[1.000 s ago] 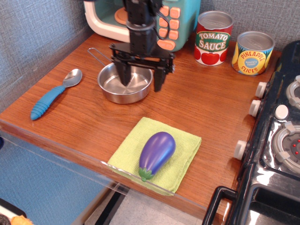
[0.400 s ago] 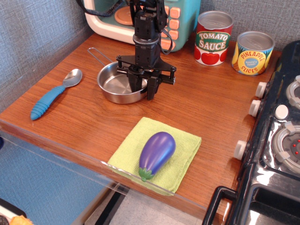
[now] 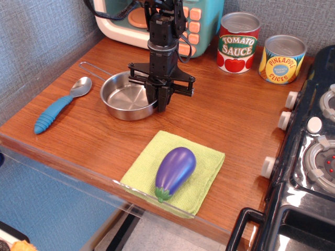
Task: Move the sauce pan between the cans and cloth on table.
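Near the middle of the frame, slightly up and left, the gripper (image 3: 159,100) hangs straight down from a black arm and has its jaws clenched on the right rim of the sauce pan (image 3: 125,97). One finger sits inside the rim and one outside, pressed close together on the thin steel wall. The pan rests flat on the table (image 3: 230,117), left of centre, and its thin wire handle points up and to the left, toward the upper left of the frame. Its shiny inside holds nothing.

Left of the pan, a spoon (image 3: 62,106) with a blue ribbed handle lies on the wood, its silver bowl near the end of the wire handle but apart from it. Along the top of the frame, behind the arm, stands a toy microwave (image 3: 201,23) in teal and cream with orange buttons. To its right, in the upper right, are the cans (image 3: 238,42): the red-and-white tomato sauce tin and, just beside it, the yellow-and-blue pineapple slices tin.

Down in the lower middle, the cloth (image 3: 204,167) lies at the front edge of the table, and a purple toy eggplant (image 3: 175,168) rests on it. The pan is well apart from both the cans and the cloth. A black toy stove (image 3: 309,157) fills the right edge of the frame
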`<act>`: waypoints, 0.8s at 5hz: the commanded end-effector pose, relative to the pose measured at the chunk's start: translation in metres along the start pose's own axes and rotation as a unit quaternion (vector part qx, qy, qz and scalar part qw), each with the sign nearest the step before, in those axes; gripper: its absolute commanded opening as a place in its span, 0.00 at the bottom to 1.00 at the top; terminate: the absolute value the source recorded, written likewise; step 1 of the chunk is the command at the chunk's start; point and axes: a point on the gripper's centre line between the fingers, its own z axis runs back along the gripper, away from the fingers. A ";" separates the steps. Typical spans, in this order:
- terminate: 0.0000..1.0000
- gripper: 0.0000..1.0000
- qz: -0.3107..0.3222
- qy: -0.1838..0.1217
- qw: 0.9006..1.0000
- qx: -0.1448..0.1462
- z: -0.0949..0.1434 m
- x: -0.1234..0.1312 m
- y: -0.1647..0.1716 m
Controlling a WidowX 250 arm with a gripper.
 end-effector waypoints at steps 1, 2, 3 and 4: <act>0.00 0.00 -0.010 -0.056 0.998 -0.025 0.049 0.006 -0.002; 0.00 0.00 -0.052 -0.077 0.995 -0.031 0.073 0.015 -0.029; 0.00 0.00 -0.096 -0.093 0.991 -0.028 0.084 0.024 -0.064; 0.00 0.00 -0.131 -0.095 0.986 -0.031 0.080 0.028 -0.101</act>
